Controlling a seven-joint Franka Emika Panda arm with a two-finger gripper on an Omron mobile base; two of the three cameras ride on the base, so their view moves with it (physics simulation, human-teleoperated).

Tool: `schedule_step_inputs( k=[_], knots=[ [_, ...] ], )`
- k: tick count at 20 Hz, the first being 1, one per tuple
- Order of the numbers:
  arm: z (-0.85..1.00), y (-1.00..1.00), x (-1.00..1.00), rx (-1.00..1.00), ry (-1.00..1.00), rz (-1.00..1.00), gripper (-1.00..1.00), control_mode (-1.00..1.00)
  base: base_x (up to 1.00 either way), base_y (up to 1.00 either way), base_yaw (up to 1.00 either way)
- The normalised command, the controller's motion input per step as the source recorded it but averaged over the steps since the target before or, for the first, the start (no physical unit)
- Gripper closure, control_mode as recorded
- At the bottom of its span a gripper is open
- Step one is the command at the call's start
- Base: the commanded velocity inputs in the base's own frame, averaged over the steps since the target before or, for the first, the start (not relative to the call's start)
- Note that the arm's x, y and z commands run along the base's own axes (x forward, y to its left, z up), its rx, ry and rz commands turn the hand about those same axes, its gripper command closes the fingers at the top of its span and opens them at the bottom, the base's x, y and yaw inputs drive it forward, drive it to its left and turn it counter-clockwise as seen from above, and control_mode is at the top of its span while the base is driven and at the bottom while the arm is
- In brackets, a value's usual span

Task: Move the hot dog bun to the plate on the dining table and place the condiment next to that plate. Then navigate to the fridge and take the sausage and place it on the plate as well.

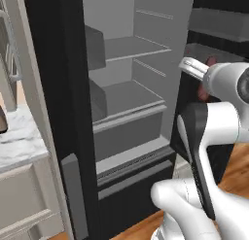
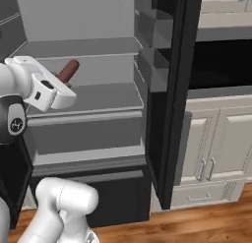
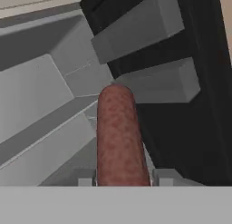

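At left, open fridge [image 1: 121, 88] with pale shelves; centre, gripper [image 3: 122, 180] clamped on the sausage [image 3: 118, 137], held clear of the shelf. Step: retrieving the sausage. Next: withdraw past the door, then drive to the plate.

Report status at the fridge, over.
Gripper shut on sausage. Sausage sticks out past the fingers, clear of the shelf. Fridge open, door bins close alongside.

The sausage [image 3: 118, 137] looks matt and mottled; the fridge [image 1: 124, 112] interior is smooth grey plastic; the floor [image 2: 197, 225] is wood.
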Motion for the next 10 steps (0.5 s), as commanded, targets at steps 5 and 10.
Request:
schedule_step_inputs(
  k=[5,10],
  knots=[
    [0.00,0.00,0.00,0.00,0.00,0.00,1.00,1.00,-0.96,0.04,-0.54],
    [0.00,0.00,0.00,0.00,0.00,0.00,1.00,1.00,-0.68,-0.07,-0.69]
  ],
)
